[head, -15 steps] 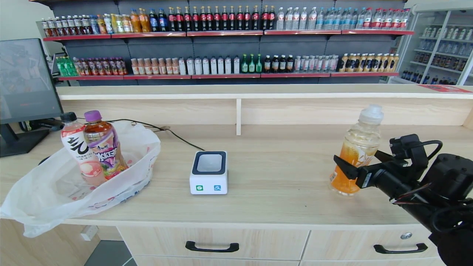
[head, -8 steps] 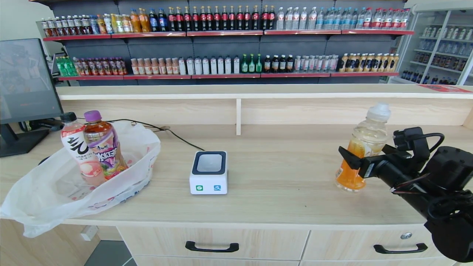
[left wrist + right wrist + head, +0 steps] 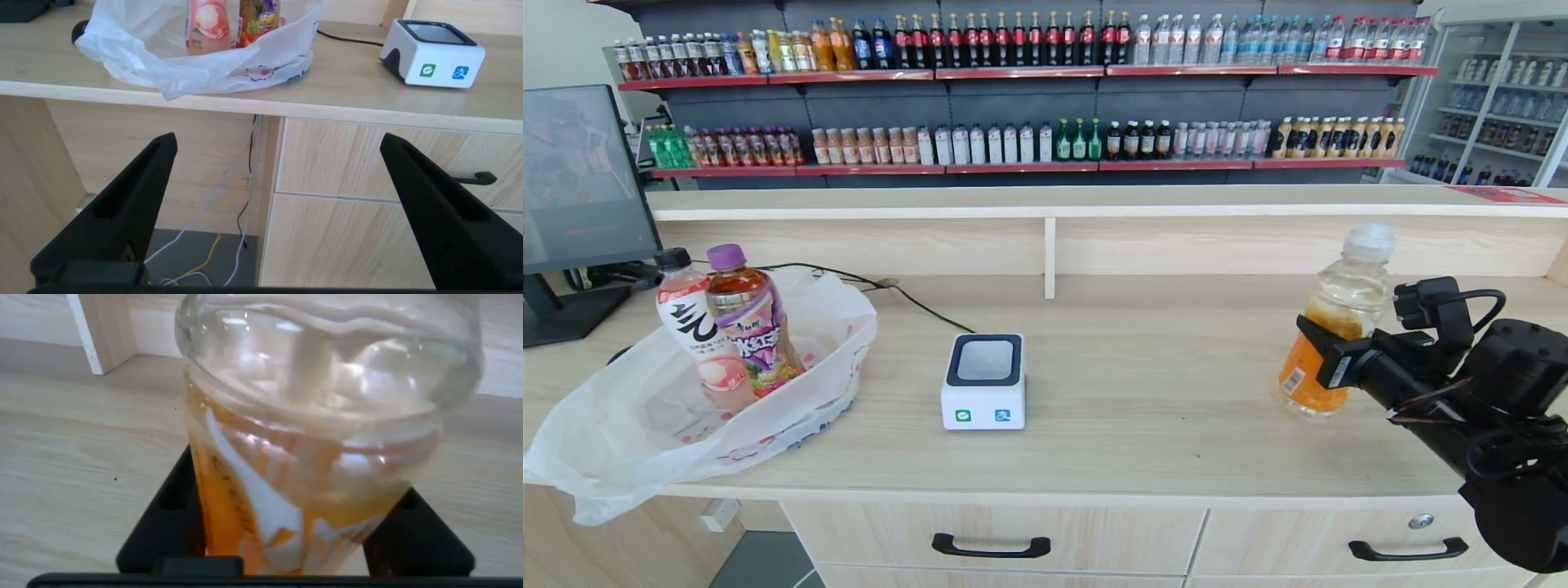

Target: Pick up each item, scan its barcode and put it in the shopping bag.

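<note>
An orange drink bottle (image 3: 1300, 377) with a white cap leans to the right at the right end of the wooden counter (image 3: 1143, 408). My right gripper (image 3: 1331, 343) is shut on its middle, and its base sits at or just above the counter. In the right wrist view the bottle (image 3: 319, 457) sits between the black fingers (image 3: 163, 531). The white barcode scanner (image 3: 984, 380) stands mid-counter. A white shopping bag (image 3: 645, 425) at the left holds a pink-labelled bottle (image 3: 698, 327) and a purple-capped bottle (image 3: 754, 322). My left gripper (image 3: 278, 147) hangs open below the counter edge.
A monitor (image 3: 580, 180) stands at the far left behind the bag, and a black cable (image 3: 915, 302) runs to the scanner. A raised ledge (image 3: 1094, 204) backs the counter. Drawers with black handles (image 3: 991, 545) sit below. Bare counter lies between scanner and bottle.
My right gripper has closed on the orange bottle and shifted it a little to the right, tilting it further. The bag, scanner and left gripper have stayed put.
</note>
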You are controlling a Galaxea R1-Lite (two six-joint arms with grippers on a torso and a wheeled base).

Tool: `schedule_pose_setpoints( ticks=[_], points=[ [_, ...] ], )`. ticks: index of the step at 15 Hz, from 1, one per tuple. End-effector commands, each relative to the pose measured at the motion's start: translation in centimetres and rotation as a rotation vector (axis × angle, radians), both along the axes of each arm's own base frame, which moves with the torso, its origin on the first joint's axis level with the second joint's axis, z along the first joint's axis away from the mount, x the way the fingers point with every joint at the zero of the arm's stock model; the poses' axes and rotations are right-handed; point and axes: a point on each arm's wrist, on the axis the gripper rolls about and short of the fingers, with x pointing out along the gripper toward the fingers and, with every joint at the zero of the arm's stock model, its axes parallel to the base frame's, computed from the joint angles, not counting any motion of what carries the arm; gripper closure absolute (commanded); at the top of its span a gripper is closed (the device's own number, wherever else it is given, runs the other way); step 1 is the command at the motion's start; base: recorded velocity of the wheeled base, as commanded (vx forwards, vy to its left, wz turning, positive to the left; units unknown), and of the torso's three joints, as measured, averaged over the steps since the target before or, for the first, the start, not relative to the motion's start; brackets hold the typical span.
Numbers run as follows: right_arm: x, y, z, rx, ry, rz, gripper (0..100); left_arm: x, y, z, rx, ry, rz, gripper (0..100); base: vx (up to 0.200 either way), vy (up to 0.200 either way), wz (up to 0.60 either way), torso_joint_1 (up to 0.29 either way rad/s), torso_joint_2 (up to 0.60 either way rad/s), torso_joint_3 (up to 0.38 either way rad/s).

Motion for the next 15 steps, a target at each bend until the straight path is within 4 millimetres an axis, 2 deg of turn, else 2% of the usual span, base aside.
schedule_pose_setpoints(
  ticks=[1, 15],
  points=[
    [-0.1, 0.1, 0.4, 0.001, -0.021, 0.006, 100, 0.0, 0.0, 0.0, 0.000, -0.001, -0.001, 0, 0.000, 0.000, 0.00, 0.000, 0.00, 0.000],
    [-1.1, 0.8, 2.0, 0.004, -0.070, 0.032, 100, 0.0, 0.0, 0.0, 0.000, -0.001, 0.000, 0, 0.000, 0.000, 0.00, 0.000, 0.00, 0.000]
  ],
)
